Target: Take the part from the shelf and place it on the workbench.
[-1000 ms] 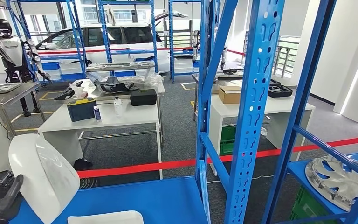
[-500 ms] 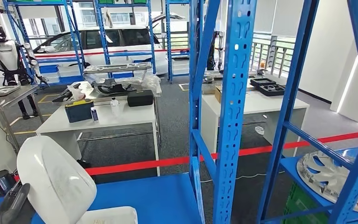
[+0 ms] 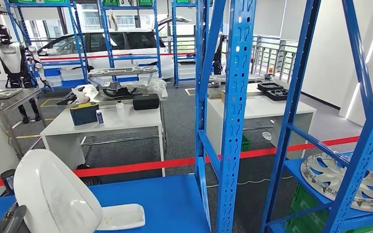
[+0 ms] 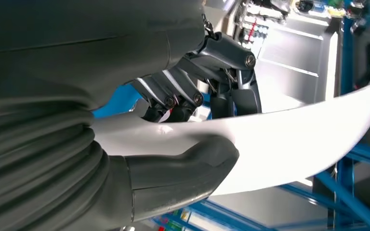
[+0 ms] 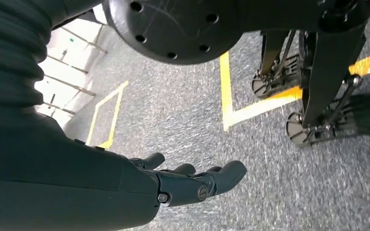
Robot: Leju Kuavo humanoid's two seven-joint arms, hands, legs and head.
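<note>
The white part (image 3: 53, 194), pinched by the left hand (image 4: 173, 139), has been lifted from the blue shelf (image 3: 165, 204), the right hand (image 5: 192, 183) hanging loosely spread.

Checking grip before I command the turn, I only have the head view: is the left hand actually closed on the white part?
Observer: Yes. In the left wrist view the left hand grips the white part, thumb on one face and the dark fingers on the other.
Operator: Is the right hand touching it too?
Observer: No. The right hand hangs over the grey floor, holding nothing, fingers apart.
Operator: Anything under the right hand?
Observer: Yellow floor marking on the carpet nearby; no part or shelf there.
</note>
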